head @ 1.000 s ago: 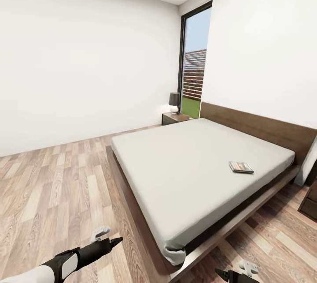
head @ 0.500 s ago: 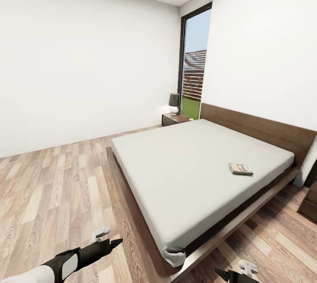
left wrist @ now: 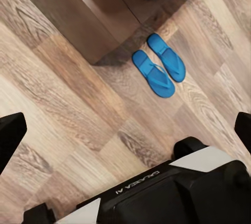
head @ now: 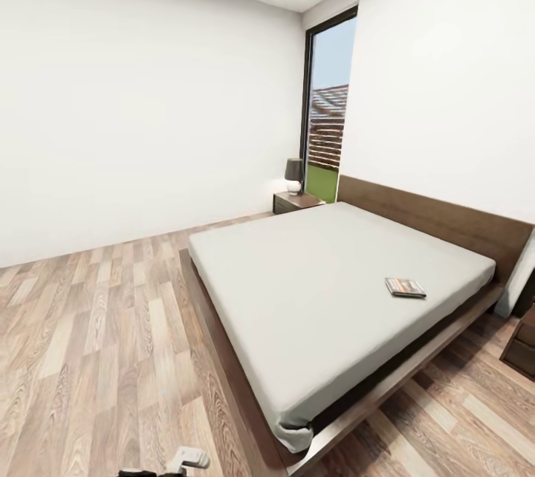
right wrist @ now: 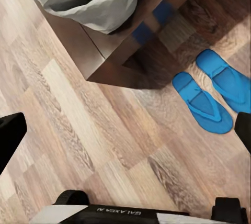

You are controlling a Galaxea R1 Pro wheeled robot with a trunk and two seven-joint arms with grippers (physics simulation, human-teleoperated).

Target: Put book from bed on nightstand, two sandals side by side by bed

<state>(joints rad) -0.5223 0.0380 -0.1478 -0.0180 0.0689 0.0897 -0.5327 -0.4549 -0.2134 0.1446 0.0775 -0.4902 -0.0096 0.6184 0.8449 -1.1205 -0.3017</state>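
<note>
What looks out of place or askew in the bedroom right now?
The book lies on the mattress near the bed's headboard end, not on a nightstand. The sheet corner sags rumpled over the frame's foot corner. The two blue sandals sit side by side on the floor by that corner, nothing odd.

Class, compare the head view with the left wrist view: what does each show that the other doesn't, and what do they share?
Head view: the book lying on the mattress, a nightstand with a lamp, and the window. Left wrist view: the two sandals side by side on the floor beside the bed frame's corner. Shared: the bed and the wood floor.
</note>
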